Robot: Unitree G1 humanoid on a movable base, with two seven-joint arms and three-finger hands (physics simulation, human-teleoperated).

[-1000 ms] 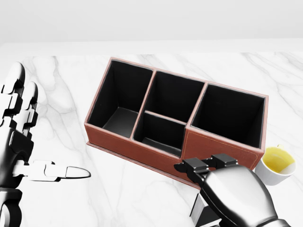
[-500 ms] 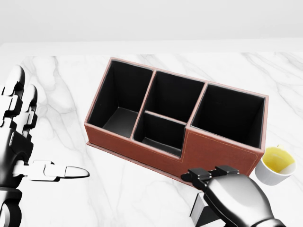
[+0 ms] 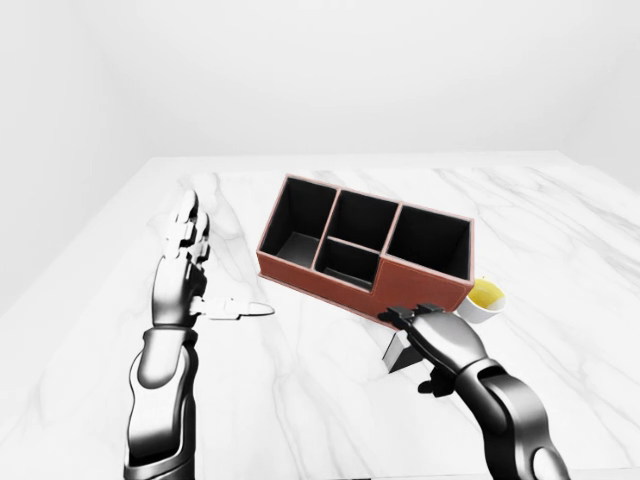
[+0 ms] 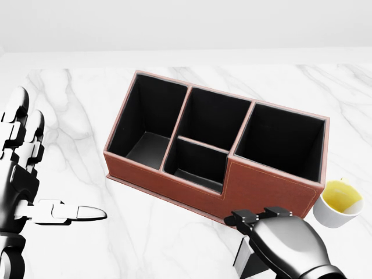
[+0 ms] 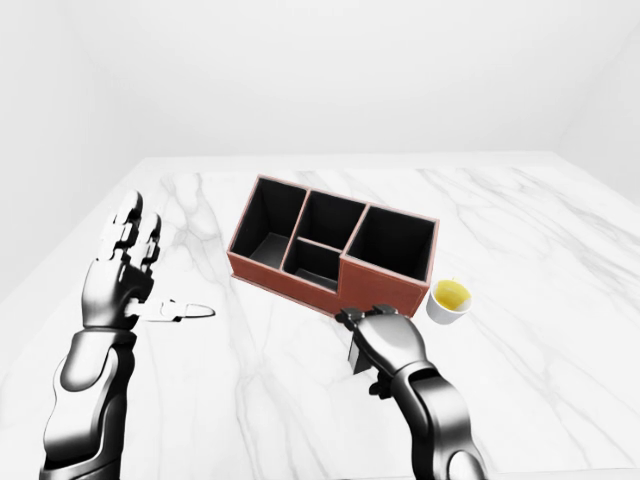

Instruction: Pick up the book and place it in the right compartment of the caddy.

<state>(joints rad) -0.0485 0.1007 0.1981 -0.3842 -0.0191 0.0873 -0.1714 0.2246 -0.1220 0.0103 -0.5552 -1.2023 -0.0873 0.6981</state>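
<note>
The brown caddy (image 4: pixel 270 185) with black compartments stands mid-table, and its right compartment (image 4: pixel 283 142) holds nothing. Just below the caddy's near wall lies the book (image 4: pixel 246 257). It shows only as a pale grey and dark corner at the left edge of my right hand. My right hand (image 4: pixel 256 224) lies over the book with its fingers (image 4: pixel 244 219) bent down towards it. Their grip is hidden. My left hand (image 4: pixel 55 163) is held up at the left, away from both objects. It is open, with the fingers spread and the thumb pointing right.
A white cup (image 4: pixel 340 200) of yellow liquid stands right of the caddy's right end, close to my right hand. The white marble table (image 3: pixel 300 400) stretches wide around the caddy, and its far edge meets a plain white wall.
My right hand has sunk lower in the head view, away from the caddy's near wall and down over the book. The left hand drifted slightly left.
</note>
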